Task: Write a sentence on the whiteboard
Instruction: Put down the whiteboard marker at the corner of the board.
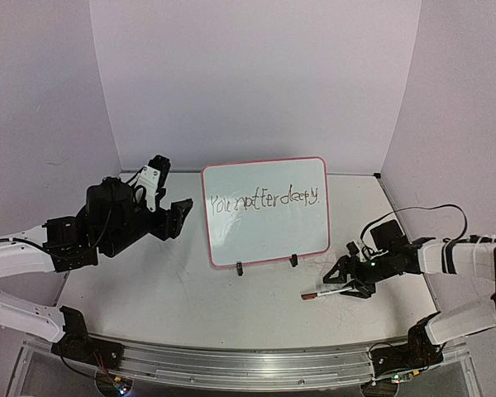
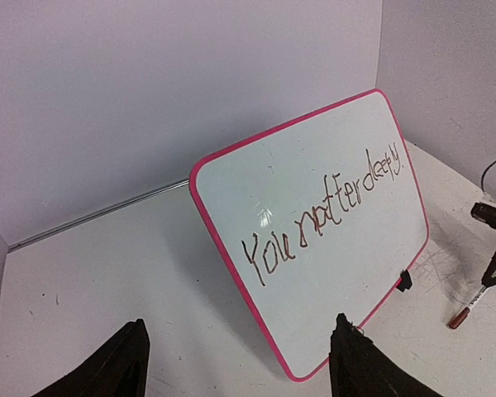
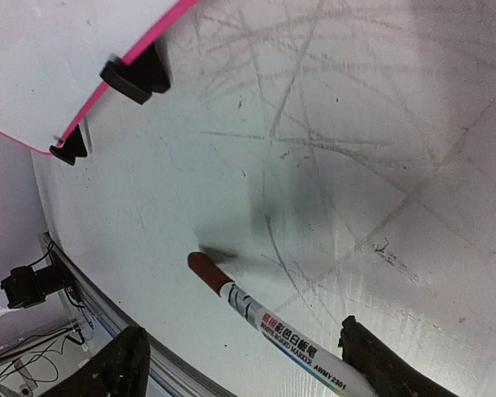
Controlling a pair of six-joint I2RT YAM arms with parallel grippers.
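Standing mid-table, the pink-rimmed white whiteboard (image 1: 264,240) carries the dark handwritten sentence (image 1: 264,199); left gripper (image 1: 182,219) points at its left edge, jaws parted, right gripper (image 1: 341,285) stoops at right, jaws wide over a red-capped marker (image 1: 321,293).

Soft, even light filled the enclosure, bright and without hard edges, and gave the walls (image 1: 256,74) a faint lilac cast. In the left wrist view the whiteboard (image 2: 331,165) bore one small glare spot near its middle and threw a soft-edged shadow onto the tabletop (image 2: 91,281) under its leaning face. Beside the marker (image 3: 273,322) lay a smeared grey shadow. The overhead view was grainy, its wall lines bowed toward the edges.
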